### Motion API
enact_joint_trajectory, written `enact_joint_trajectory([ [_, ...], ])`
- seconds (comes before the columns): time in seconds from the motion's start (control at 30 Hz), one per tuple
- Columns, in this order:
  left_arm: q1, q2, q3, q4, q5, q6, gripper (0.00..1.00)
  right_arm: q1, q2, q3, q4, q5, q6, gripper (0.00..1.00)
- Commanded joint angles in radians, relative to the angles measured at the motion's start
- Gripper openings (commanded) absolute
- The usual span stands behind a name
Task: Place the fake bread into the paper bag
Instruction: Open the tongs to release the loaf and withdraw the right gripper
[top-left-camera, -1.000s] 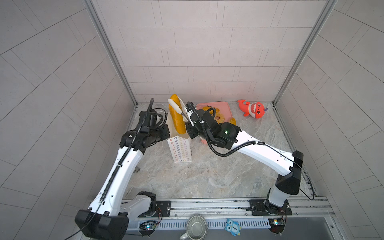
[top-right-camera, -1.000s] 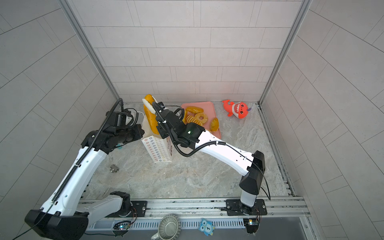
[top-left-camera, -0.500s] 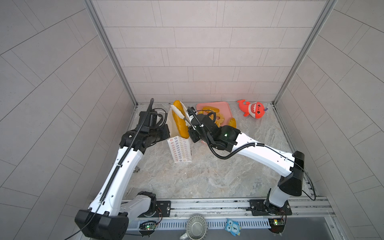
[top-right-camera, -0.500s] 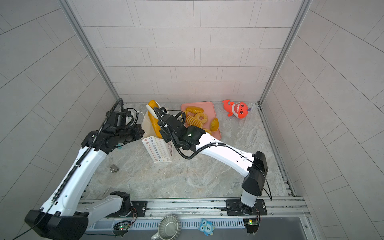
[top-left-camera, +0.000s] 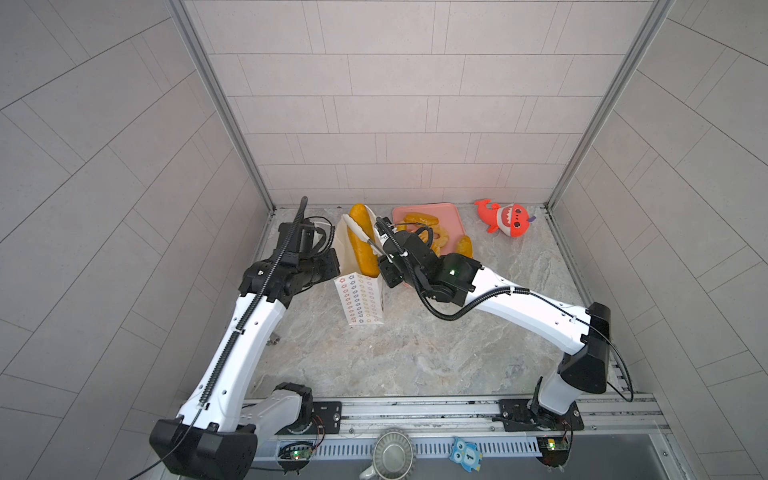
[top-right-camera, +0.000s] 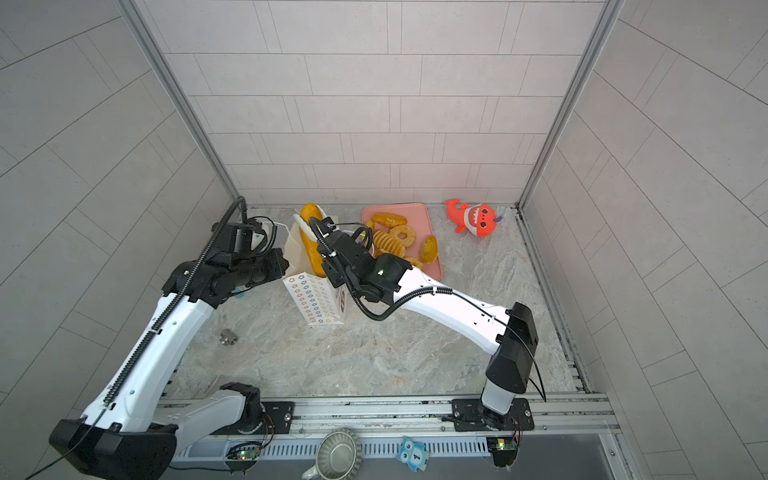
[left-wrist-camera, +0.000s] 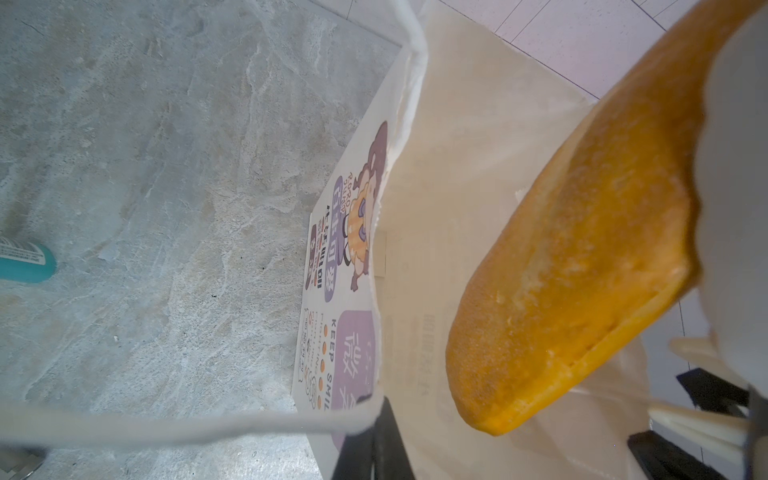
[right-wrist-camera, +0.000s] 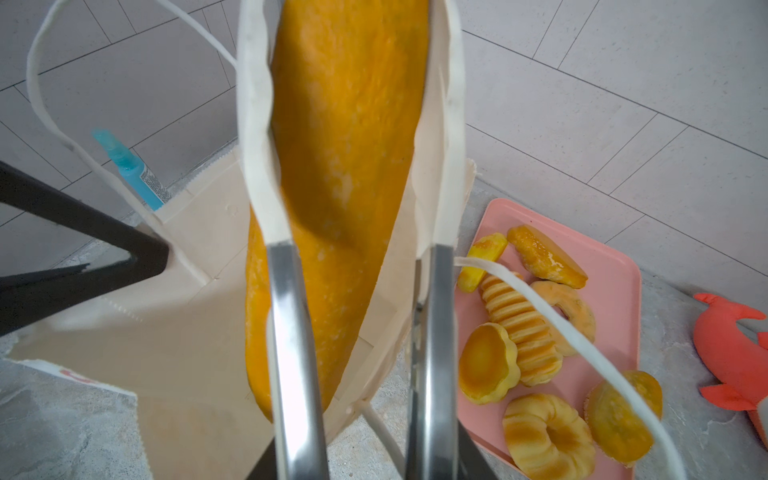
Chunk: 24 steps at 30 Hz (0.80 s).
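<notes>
The white paper bag (top-left-camera: 359, 299) (top-right-camera: 313, 301) stands at the back left, its mouth held wide. My left gripper (top-left-camera: 332, 259) (left-wrist-camera: 380, 436) is shut on the bag's rim beside a cord handle. A long golden loaf of fake bread (top-left-camera: 361, 245) (top-right-camera: 309, 245) (left-wrist-camera: 582, 249) (right-wrist-camera: 345, 124) stands slanted with its lower end inside the bag and its top sticking out. My right gripper (top-left-camera: 359, 232) (right-wrist-camera: 349, 25) has its white-covered fingers along both sides of the loaf. Several more pastries (right-wrist-camera: 519, 328) lie on the pink tray (top-left-camera: 451, 216) (right-wrist-camera: 602, 270).
A red plush shark (top-left-camera: 505, 218) (right-wrist-camera: 735, 349) lies at the back right. A blue bottle (right-wrist-camera: 129, 166) (left-wrist-camera: 25, 264) lies left of the bag. A small metal fitting (top-right-camera: 227, 336) sits on the floor by the left arm. A metal mould (top-right-camera: 336, 455) rests at the front rail.
My right gripper has come down with the loaf, so the loaf now sits deeper in the bag. The left arm has held still on the rim.
</notes>
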Motion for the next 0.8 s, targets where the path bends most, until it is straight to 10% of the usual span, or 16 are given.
enact_joint_trajectory([
  [0.0,-0.006,-0.024,0.01,0.004,-0.003,-0.003,0.06,0.003,-0.056,0.017,0.025,0.01,0.002,0.46],
  [0.77,-0.005,-0.025,0.01,-0.001,-0.016,0.001,0.06,-0.006,-0.211,0.066,-0.018,0.019,-0.033,0.53],
])
